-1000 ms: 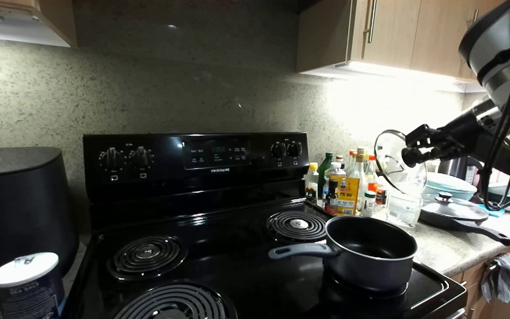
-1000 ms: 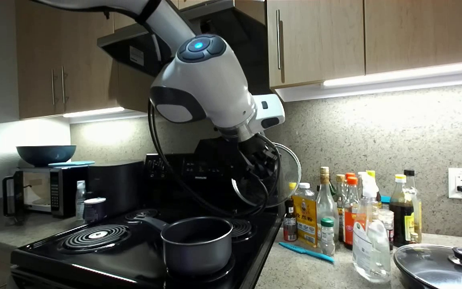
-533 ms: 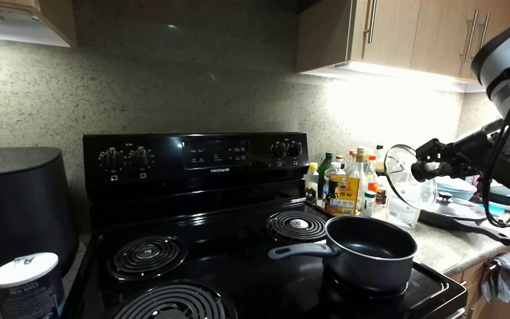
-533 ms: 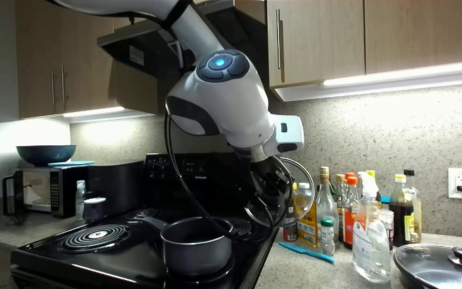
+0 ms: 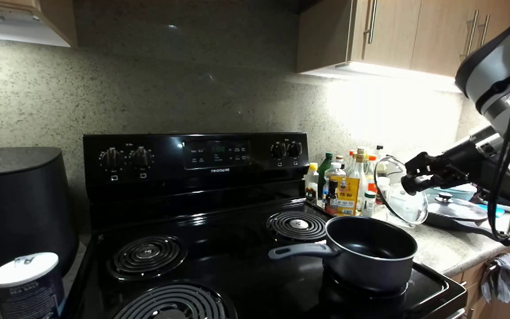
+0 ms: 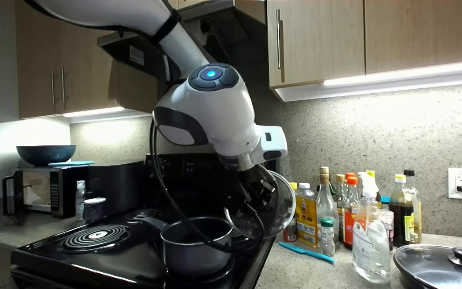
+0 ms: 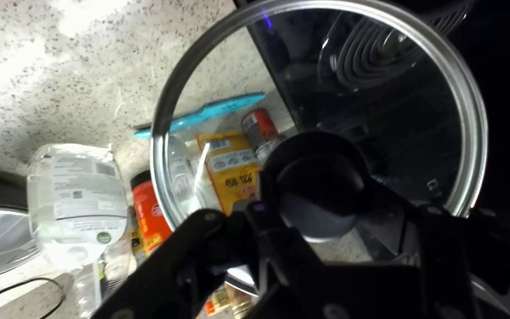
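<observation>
In mid-air near the bottles [image 6: 327, 210], a tilted lid [image 5: 396, 196].
The end effector [image 5: 410, 174] grasps it by the knob [image 7: 319, 181]; the pot [image 5: 370, 272] stands on the stove [image 5: 259, 283].

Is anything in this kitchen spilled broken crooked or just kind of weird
I see no spills or damage. The microwave door seems to stand open, odd because it would usually be shut. The glass lid is steeply tilted, away from the saucepan, but the gripper is holding it, so that looks deliberate.

Arm [image 6: 215, 112] slants downward; end effector [image 5: 418, 175] tilted and clamped.
</observation>
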`<move>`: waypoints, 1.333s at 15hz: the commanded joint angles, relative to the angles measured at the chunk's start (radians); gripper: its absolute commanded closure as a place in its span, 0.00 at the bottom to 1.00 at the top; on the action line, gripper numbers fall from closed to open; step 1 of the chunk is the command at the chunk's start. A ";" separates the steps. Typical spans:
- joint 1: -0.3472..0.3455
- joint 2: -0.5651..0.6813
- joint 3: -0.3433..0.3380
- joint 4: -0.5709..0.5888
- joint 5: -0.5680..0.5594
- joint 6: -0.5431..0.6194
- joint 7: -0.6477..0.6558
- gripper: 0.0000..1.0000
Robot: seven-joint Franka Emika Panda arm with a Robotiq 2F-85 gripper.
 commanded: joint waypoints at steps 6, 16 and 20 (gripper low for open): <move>0.075 -0.015 0.160 -0.070 -0.167 0.115 0.003 0.77; 0.074 0.055 0.220 -0.045 -0.206 0.198 -0.010 0.77; 0.079 0.058 0.212 -0.052 -0.204 0.174 0.002 0.52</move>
